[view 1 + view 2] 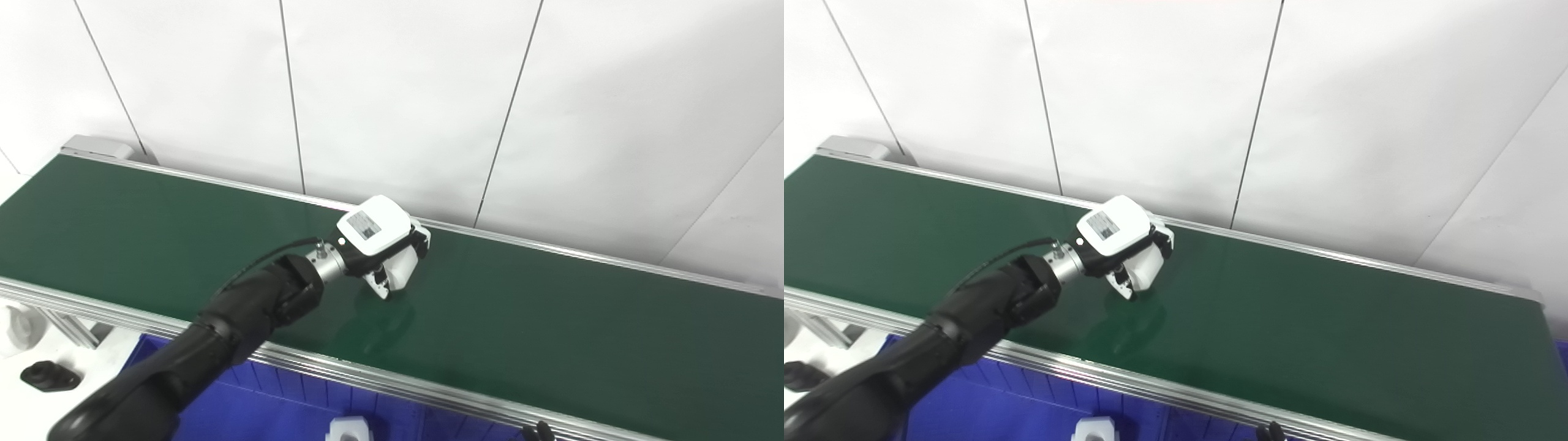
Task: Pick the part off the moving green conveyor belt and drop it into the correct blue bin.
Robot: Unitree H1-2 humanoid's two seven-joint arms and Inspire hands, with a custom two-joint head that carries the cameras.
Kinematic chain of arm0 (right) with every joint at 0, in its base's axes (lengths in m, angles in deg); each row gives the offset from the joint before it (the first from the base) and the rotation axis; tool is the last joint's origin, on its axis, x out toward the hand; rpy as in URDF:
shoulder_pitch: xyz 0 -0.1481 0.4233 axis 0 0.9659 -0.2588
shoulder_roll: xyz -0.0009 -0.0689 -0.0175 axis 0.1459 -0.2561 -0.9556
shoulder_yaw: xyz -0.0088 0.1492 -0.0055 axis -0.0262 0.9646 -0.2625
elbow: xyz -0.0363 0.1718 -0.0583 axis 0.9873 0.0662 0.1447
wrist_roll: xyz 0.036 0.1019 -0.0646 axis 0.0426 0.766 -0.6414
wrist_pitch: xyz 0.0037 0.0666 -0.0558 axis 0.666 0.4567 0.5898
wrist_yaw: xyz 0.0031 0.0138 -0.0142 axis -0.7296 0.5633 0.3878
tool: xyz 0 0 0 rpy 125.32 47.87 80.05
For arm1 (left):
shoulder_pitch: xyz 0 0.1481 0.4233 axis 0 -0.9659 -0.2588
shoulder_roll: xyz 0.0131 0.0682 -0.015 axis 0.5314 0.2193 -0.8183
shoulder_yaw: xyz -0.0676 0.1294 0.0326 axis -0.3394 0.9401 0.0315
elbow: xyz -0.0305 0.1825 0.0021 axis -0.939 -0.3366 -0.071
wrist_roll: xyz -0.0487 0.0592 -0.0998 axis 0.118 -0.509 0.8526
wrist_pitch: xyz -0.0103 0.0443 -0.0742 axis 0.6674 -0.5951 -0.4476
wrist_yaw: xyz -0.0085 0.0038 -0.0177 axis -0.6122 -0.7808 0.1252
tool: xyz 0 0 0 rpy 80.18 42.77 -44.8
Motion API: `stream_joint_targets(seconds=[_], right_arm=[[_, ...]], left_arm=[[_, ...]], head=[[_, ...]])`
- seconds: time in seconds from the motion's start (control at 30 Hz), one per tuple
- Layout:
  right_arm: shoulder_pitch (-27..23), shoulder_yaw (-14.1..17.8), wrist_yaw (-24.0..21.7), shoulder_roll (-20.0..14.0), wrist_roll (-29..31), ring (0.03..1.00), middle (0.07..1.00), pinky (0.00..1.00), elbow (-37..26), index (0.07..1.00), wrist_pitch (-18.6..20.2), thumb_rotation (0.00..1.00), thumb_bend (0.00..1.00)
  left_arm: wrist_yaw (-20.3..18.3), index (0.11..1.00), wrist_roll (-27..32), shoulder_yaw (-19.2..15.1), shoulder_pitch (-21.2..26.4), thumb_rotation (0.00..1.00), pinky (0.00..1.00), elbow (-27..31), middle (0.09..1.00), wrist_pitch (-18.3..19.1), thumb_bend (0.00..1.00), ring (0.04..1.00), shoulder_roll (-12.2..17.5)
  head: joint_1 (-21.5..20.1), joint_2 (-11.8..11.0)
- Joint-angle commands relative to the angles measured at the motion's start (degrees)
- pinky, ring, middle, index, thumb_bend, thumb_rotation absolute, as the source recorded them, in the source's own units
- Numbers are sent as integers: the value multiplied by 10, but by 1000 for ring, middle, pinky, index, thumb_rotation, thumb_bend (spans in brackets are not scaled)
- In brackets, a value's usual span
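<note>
A white part (401,269) sits near the middle of the frame, low over the green conveyor belt (551,318), wrapped by the left hand (386,245). The fingers curl around it from the side, so only its lower white body shows below and to the right of the hand's white back plate; whether it touches the belt or is just lifted off it cannot be told. A dull reflection of it lies on the belt directly beneath. The left arm, sleeved in black, comes up from the lower left corner.

The belt runs diagonally from the upper left to the right edge, framed by aluminium rails (380,376) on both long sides. Behind it stands a white panelled wall (398,92) with thin dark seams.

Along the bottom edge, below the near rail, a blue bin (294,404) is partly cut off; a white part (349,430) inside it shows only its top. At the lower left a black part (49,375) lies on a white surface. A small black tip (1271,432) at the bottom edge, right of centre, is too cropped to identify.
</note>
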Motion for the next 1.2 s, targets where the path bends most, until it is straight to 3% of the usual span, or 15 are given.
stream_joint_targets(seconds=[0.0, 0.2, 0.3, 0.5, 0.7, 0.9, 0.97, 1.07, 1.17], right_arm=[[7, -3, -6, 3, 2, 946, 979, 960, -30, 1000, -6, 1000, 889], [2, 7, -9, -10, 26, 959, 992, 976, -59, 1000, 19, 1000, 870], [-3, 14, -12, -20, 40, 973, 999, 995, -72, 1000, 34, 1000, 871], [-4, 22, -18, -41, 56, 986, 1000, 1000, -98, 1000, 60, 1000, 857], [1, 37, -25, -59, 76, 973, 999, 1000, -116, 1000, 66, 1000, 843], [4, 55, -32, -86, 107, 966, 988, 993, -129, 1000, 80, 1000, 855], [4, 62, -34, -91, 123, 962, 986, 990, -131, 1000, 86, 1000, 874], [1, 69, -36, -94, 135, 962, 983, 998, -130, 1000, 89, 1000, 893], [-4, 74, -40, -97, 141, 959, 978, 1000, -126, 1000, 91, 1000, 902]], left_arm=[[-23, 498, 30, -24, 26, 0, 463, 61, 508, -15, 503, 429, 25], [-164, 511, 124, -83, -21, 0, 470, 267, 503, -1, 501, 431, 85], [-198, 523, 149, -112, -51, 0, 413, 329, 491, 6, 501, 419, 95], [-255, 507, 183, -186, -148, 0, 408, 448, 510, 35, 501, 416, 117], [-288, 547, 204, -244, -251, 0, 356, 522, 470, 48, 497, 387, 130], [-323, 529, 184, -285, -347, 0, 353, 576, 501, 68, 499, 397, 127], [-327, 498, 171, -295, -380, 0, 366, 581, 515, 73, 501, 416, 121], [-329, 532, 149, -301, -410, 0, 345, 579, 494, 81, 498, 391, 108], [-310, 532, 125, -301, -438, 0, 348, 547, 496, 66, 499, 391, 100]], head=[[17, 10], [87, 41], [116, 53], [171, 84], [218, 102], [279, 101], [285, 100], [290, 99], [292, 97]])
